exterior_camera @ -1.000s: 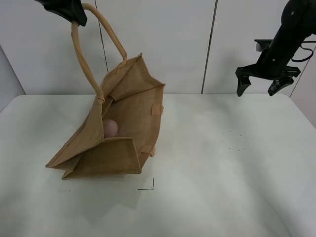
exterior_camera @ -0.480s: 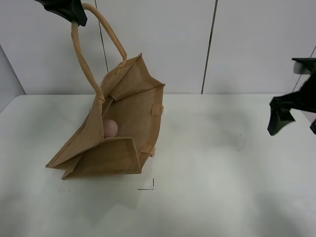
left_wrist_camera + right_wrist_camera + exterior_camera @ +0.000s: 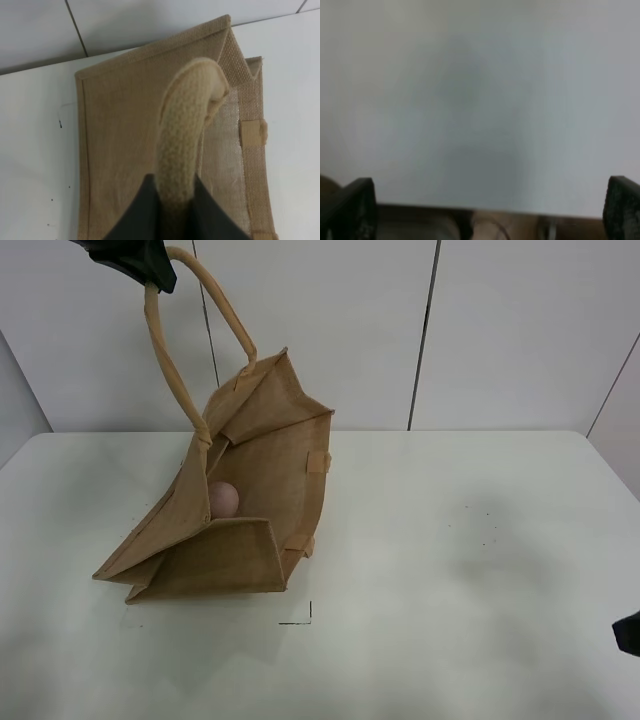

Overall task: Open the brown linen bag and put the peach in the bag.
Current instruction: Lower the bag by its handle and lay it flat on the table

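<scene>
The brown linen bag [image 3: 250, 500] lies tilted on the white table with its mouth held open. My left gripper [image 3: 135, 260] is shut on one beige loop handle [image 3: 185, 330] and holds it high at the top left; the handle [image 3: 182, 145] runs between the dark fingers [image 3: 137, 210] in the left wrist view. The pinkish peach [image 3: 222, 500] rests inside the bag. My right gripper [image 3: 490, 210] is open and empty, low over the table's near right edge; only a dark tip of it [image 3: 628, 632] shows in the exterior view.
The white table [image 3: 450, 570] spreads to the right of the bag. A small black corner mark [image 3: 300, 618] sits in front of the bag. White wall panels stand behind.
My right arm has come nearer from the far right to the lower right edge of view, almost out of sight. The bag, peach and left gripper have not moved.
</scene>
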Available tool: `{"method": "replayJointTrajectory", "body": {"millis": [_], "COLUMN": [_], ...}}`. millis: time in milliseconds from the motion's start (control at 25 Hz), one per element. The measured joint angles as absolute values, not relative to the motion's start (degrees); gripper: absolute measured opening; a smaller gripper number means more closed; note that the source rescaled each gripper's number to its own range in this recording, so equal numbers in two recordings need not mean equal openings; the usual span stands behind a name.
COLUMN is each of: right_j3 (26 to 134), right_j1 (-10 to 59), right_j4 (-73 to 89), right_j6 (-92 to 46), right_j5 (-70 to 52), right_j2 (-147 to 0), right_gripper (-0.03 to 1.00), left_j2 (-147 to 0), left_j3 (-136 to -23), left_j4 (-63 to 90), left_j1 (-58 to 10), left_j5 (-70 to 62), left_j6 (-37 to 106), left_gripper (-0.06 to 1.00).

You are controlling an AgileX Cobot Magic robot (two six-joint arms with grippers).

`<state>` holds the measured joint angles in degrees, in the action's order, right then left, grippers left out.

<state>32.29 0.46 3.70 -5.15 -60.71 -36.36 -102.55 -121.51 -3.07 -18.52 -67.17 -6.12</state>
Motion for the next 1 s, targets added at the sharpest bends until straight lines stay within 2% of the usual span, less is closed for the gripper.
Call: {"method": "replayJointTrajectory", "body": {"millis": [120, 560, 1000], "right_j3": [28.72, 28.30, 28.30], "right_j1": [0.46, 0.46, 0.58], "right_j4": [3.51, 2.67, 2.29], "right_j6": [-5.15, -5.15, -4.97], "right_j5": [-59.96, -58.97, -58.97], "right_j2": [-26.32, -1.48, 0.12], "right_gripper": [1.00, 1.00, 1.00], "left_j2": [-102.55, -102.55, -105.46], "left_j3": [-121.51, -121.51, -117.17], "left_j4": [-3.07, -3.07, 2.73], "left_j1": [-18.52, -18.52, -18.58], "left_j5": [-67.17, -67.17, -67.17], "left_j6": [-6.12, -6.12, -6.12], "left_gripper": [0.00, 0.00, 0.00]}}
